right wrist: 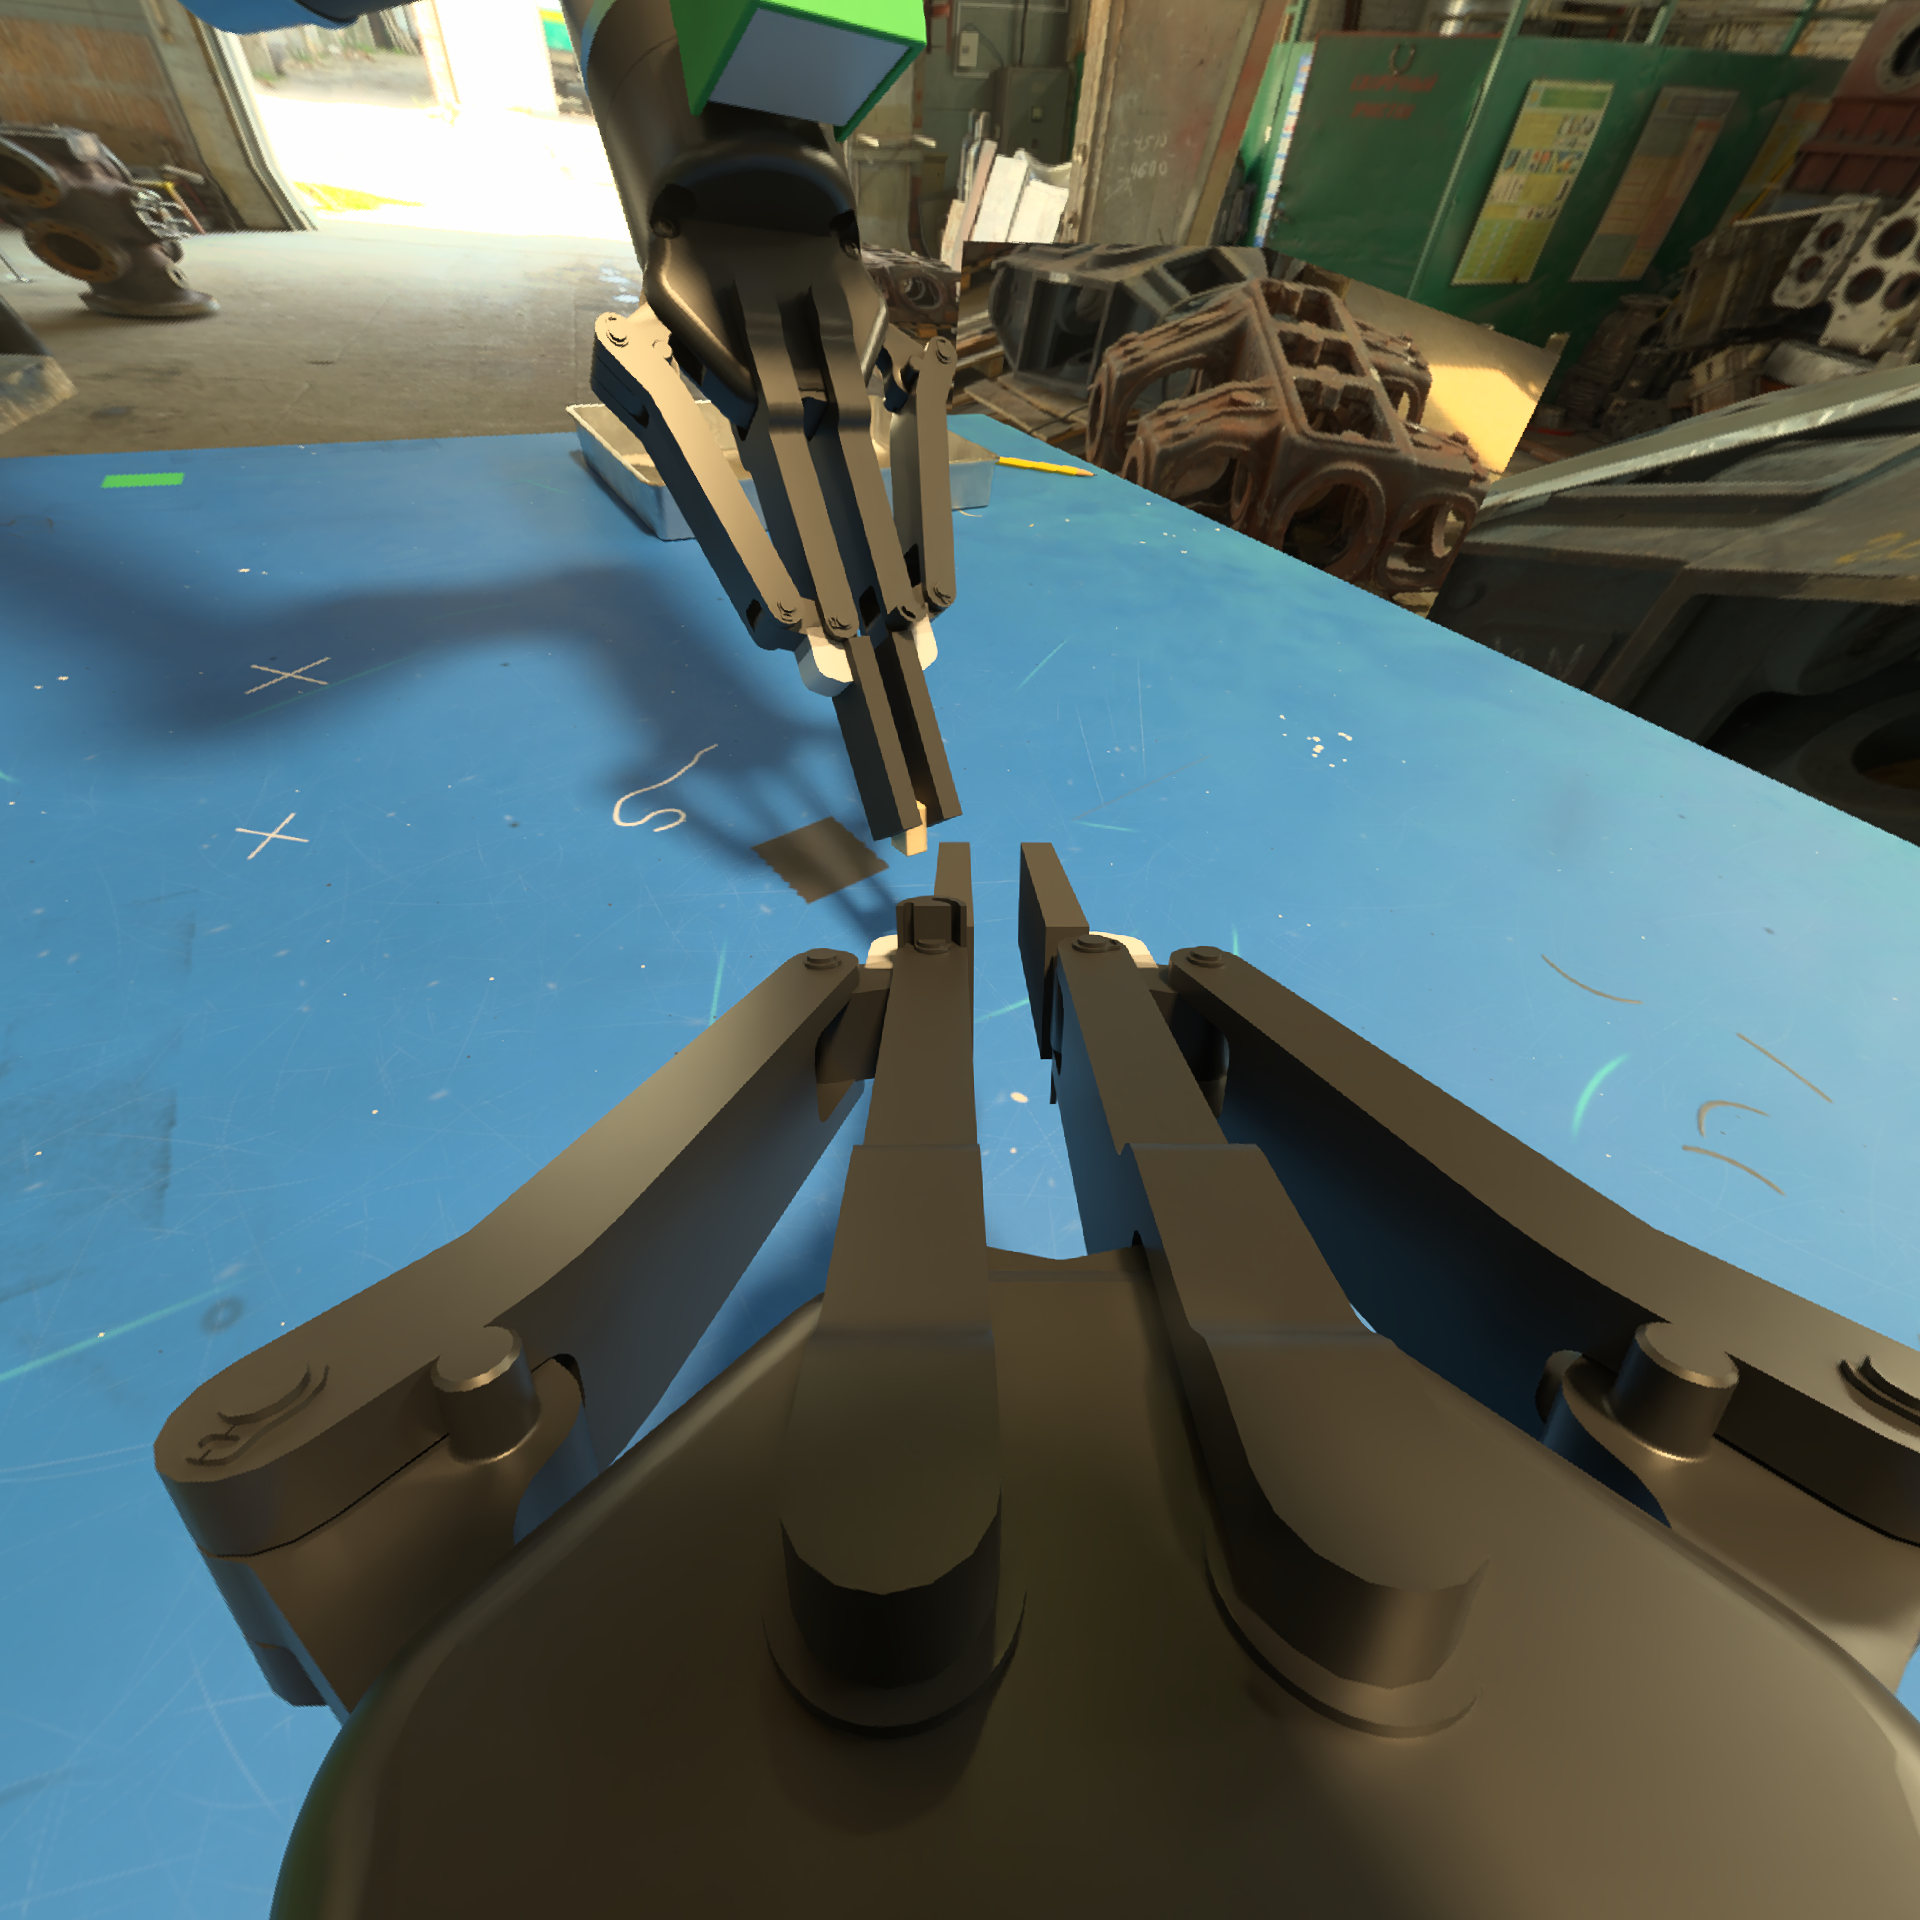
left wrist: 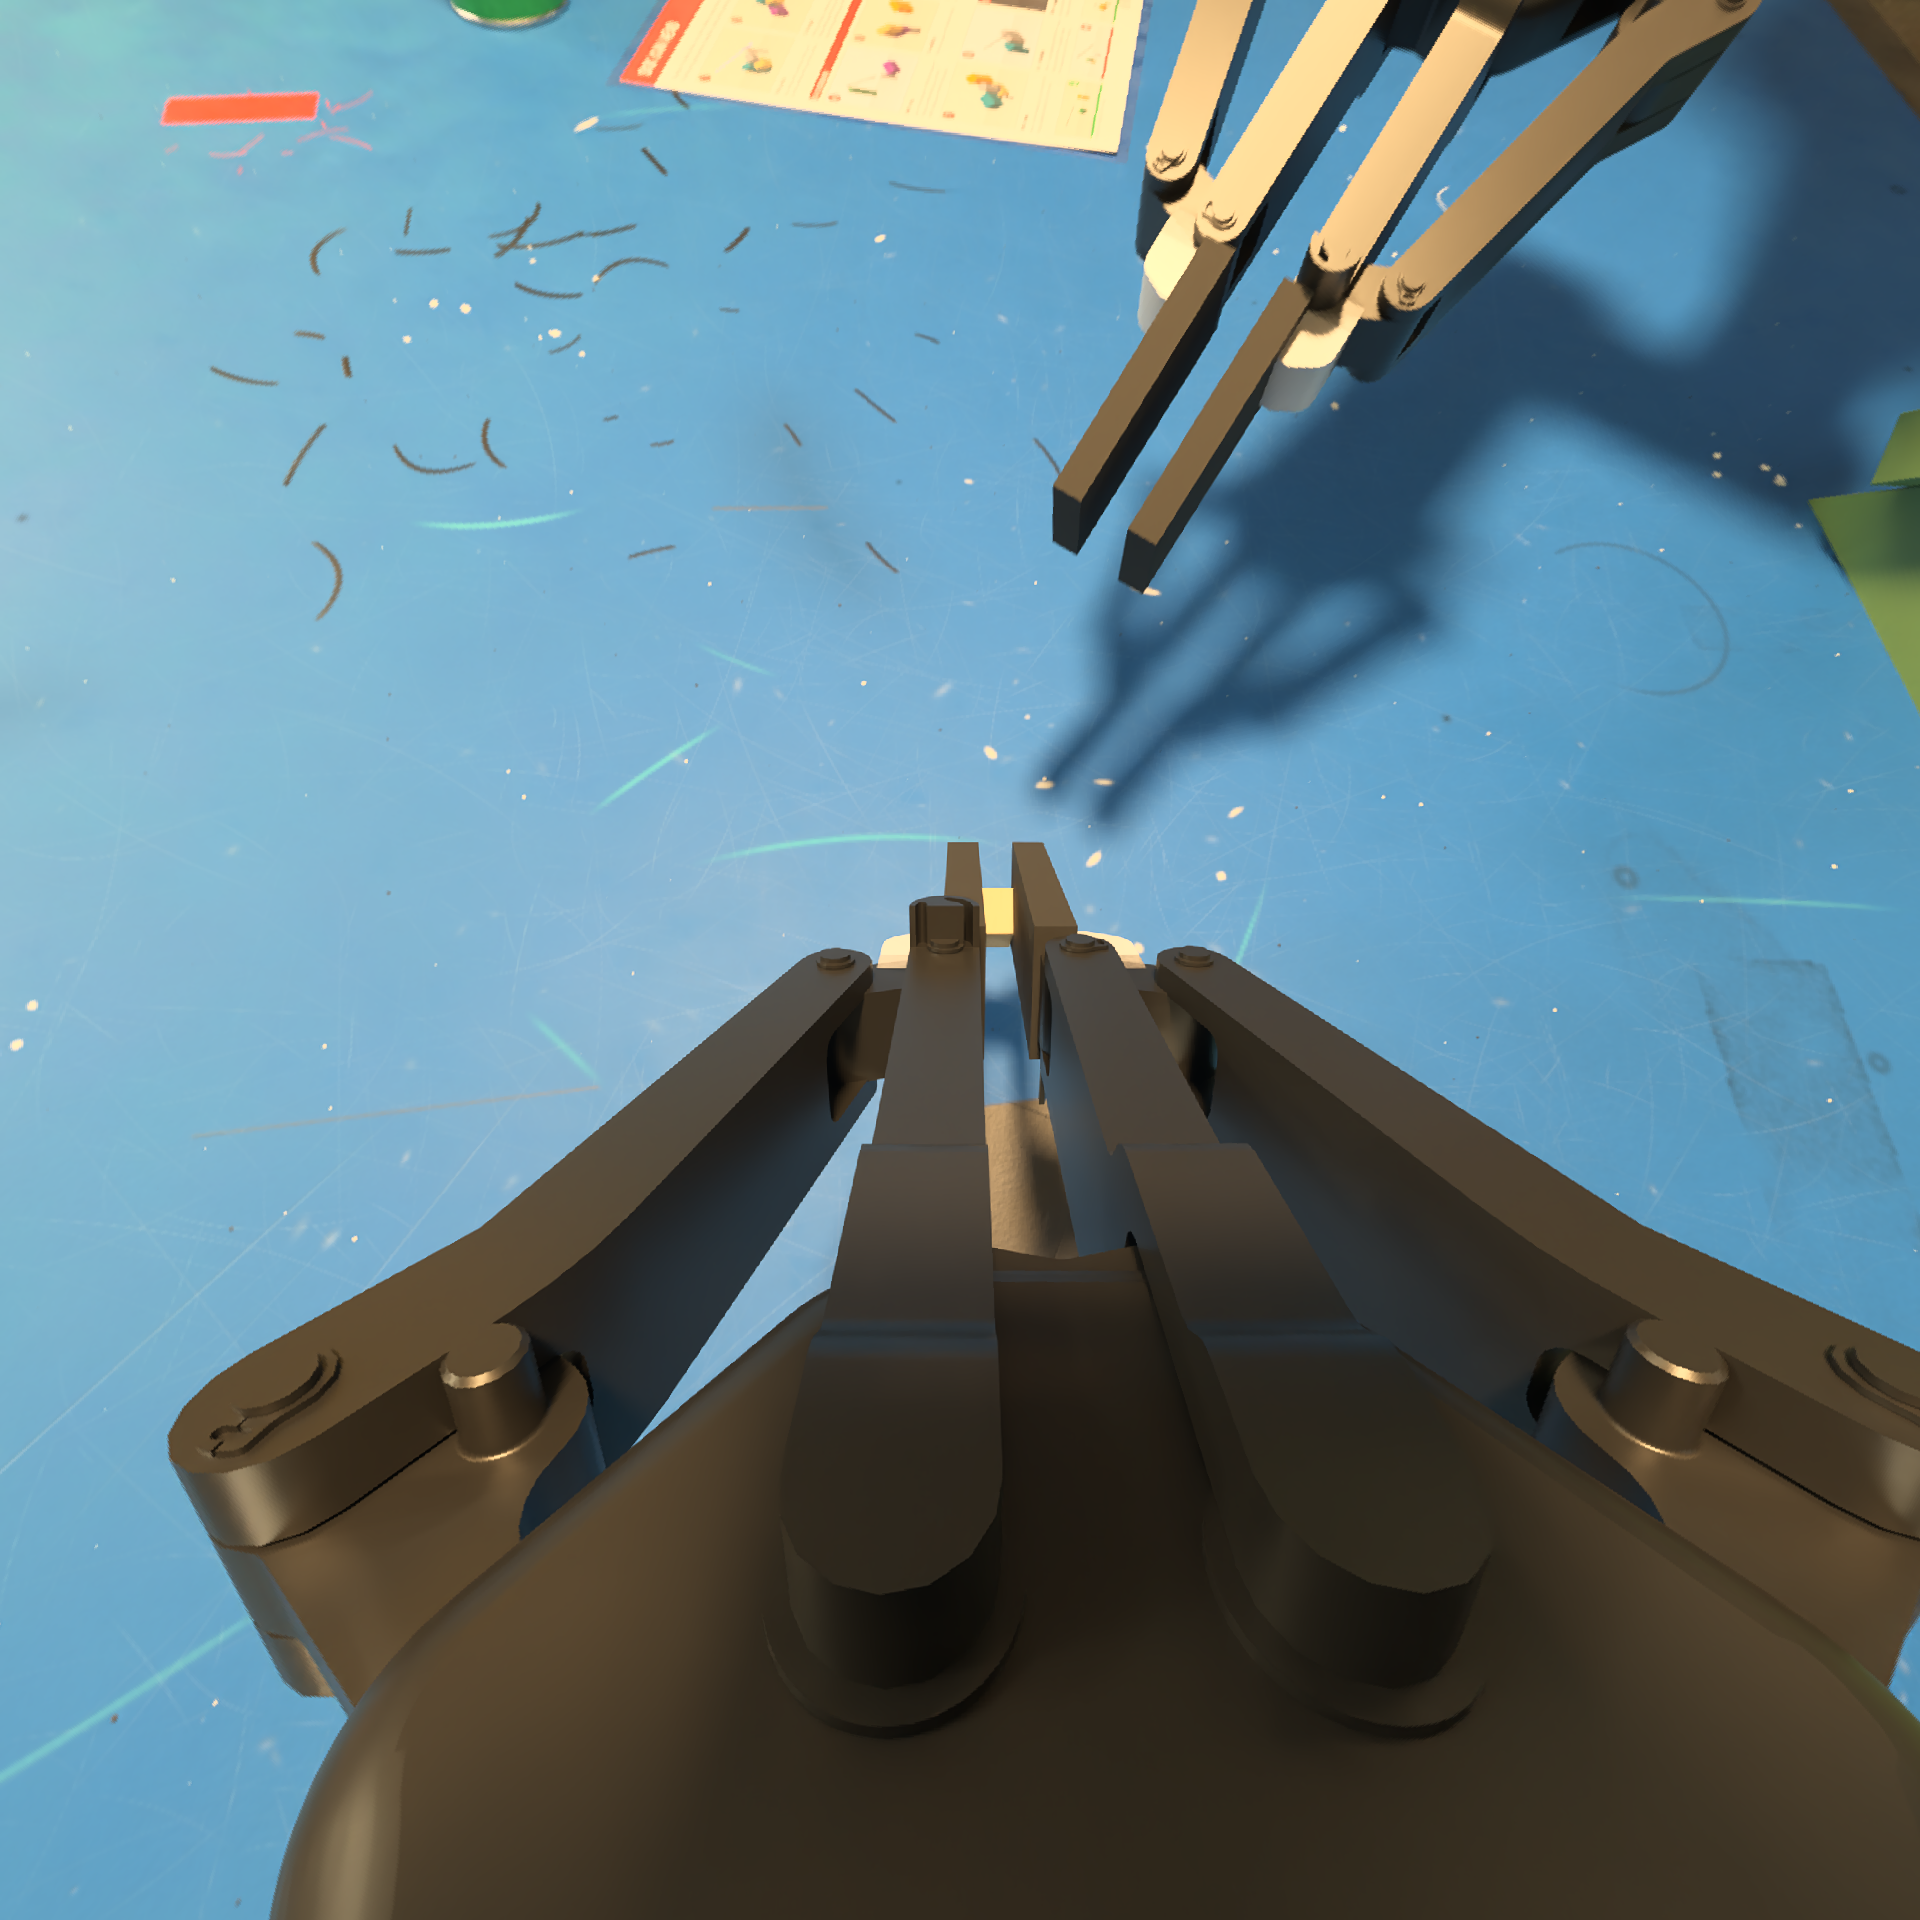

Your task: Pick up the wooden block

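Note:
The wooden block (left wrist: 997, 914) is a small pale cube. My left gripper (left wrist: 997, 868) is shut on it, with the block clamped between its fingertips low over the blue table (left wrist: 520, 831). In the right wrist view the left gripper (right wrist: 902, 826) comes down from above with the block (right wrist: 915, 840) showing at its tips; I cannot tell whether the block touches the table. My right gripper (right wrist: 995, 862) is closed to a narrow gap and empty, just in front of the block. It also shows in the left wrist view (left wrist: 1103, 556), hovering above the table.
A printed sheet (left wrist: 883, 62), a green can (left wrist: 509, 8) and a red tape strip (left wrist: 239, 107) lie at the far side. A green object (left wrist: 1886, 540) sits at the right edge. A metal tray (right wrist: 623, 468) and a yellow pencil (right wrist: 1044, 465) lie behind the left arm.

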Available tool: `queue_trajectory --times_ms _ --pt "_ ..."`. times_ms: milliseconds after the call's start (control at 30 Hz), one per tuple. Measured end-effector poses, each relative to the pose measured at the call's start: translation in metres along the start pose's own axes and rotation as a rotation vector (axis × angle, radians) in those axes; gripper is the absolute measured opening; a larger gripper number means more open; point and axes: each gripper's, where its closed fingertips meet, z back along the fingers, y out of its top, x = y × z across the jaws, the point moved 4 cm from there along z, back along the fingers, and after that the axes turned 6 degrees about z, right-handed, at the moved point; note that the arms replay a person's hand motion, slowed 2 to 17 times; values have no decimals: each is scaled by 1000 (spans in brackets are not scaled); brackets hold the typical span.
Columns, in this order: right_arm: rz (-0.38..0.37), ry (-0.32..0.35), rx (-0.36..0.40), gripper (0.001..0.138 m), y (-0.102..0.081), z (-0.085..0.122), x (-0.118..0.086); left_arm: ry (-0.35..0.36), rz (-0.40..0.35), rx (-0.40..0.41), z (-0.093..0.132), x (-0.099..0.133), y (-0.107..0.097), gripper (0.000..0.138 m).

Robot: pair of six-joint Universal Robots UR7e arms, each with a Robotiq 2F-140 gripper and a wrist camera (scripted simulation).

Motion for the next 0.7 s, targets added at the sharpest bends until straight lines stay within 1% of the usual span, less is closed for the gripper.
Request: queue_trajectory --times_ms 367,700 --pt "7 26 13 13 7 0 -9 -12 -73 65 1 15 20 9" --pt "9 55 17 13 11 -2 -16 -29 -132 90 -3 30 33 9"
